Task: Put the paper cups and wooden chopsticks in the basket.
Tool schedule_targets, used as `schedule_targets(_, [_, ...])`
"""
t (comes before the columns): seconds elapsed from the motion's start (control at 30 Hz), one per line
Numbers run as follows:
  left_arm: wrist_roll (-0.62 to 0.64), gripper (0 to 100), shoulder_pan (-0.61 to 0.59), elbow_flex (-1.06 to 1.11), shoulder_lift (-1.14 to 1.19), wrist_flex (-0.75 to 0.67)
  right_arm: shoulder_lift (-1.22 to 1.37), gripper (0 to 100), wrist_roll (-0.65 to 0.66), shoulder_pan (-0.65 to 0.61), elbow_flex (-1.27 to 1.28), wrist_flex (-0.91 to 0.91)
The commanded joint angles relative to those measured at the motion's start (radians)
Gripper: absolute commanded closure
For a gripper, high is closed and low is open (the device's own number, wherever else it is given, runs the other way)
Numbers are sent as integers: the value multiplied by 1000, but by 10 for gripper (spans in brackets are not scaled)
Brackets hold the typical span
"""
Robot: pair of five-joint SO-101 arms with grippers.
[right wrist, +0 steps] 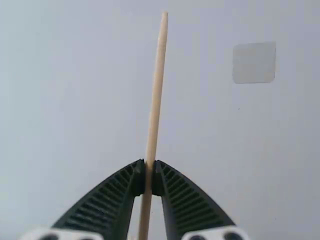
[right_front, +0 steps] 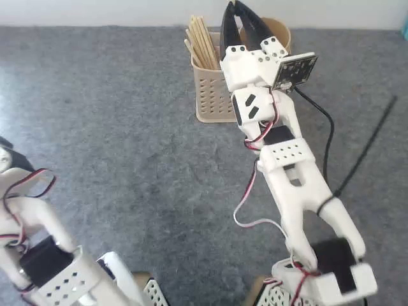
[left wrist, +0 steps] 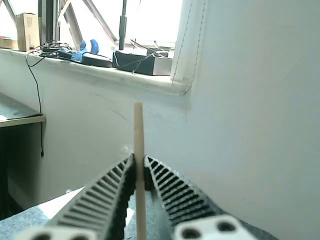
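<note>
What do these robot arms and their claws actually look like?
White plastic shells over black motors, with thin red, white and black wires looped along the arms. The left gripper and right gripper have black ribbed fingers tapering to points.

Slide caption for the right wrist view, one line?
Right gripper shut on a wooden chopstick, seen against a plain wall.

A grey, felt-like covering spreads over the whole table (right_front: 127,127). A beige slotted basket (right_front: 213,102) stands on it at the far middle. A thin black cable (right_front: 370,140) lies slanting across the right side. Two arm bases sit at the near edge, one left (right_front: 70,280), one right (right_front: 319,280).
</note>
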Motion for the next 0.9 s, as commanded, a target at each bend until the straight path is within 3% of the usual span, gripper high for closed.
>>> schedule_targets(0.0, [-8,989,2,-4,-15,-31,50,991,60,-28,-55,-79])
schedule_targets(0.43, [-8,988,2,-4,-15,-31,171,984,89,-36,-117,-82])
schedule_targets(0.57, [-8,988,2,-7,-15,-29,171,900,94,-54,-109,-74])
schedule_targets(0.87, [-8,988,2,-5,-15,-28,79,907,89,-54,-104,48])
